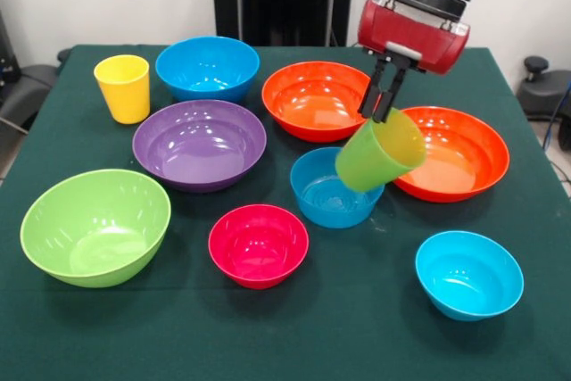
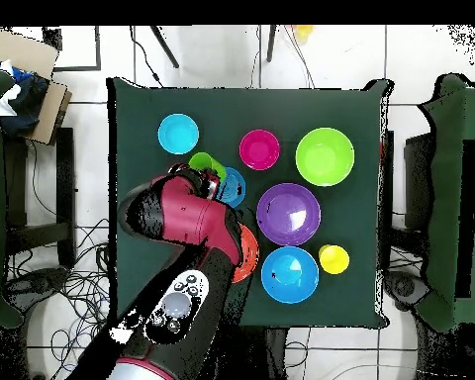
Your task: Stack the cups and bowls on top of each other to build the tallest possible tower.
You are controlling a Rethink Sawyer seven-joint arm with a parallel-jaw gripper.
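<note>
The gripper [image 1: 382, 103] holds the light green cup [image 1: 382, 151] by its rim, tilted, in the air just above the right edge of the small blue bowl [image 1: 326, 188], with an orange bowl [image 1: 457, 153] just to its right.

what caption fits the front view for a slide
Sawyer's hand grips a tilted light green plastic cup by its rim, held above a small blue plastic bowl.

Glossy plastic on matt cloth

My red shell [image 1: 412, 31] shines like hard plastic; the green cup [image 1: 382, 151], the bowls around it [image 1: 200, 143] look smooth, glossy plastic; beneath them, matt green tablecloth [image 1: 357, 310].
</note>
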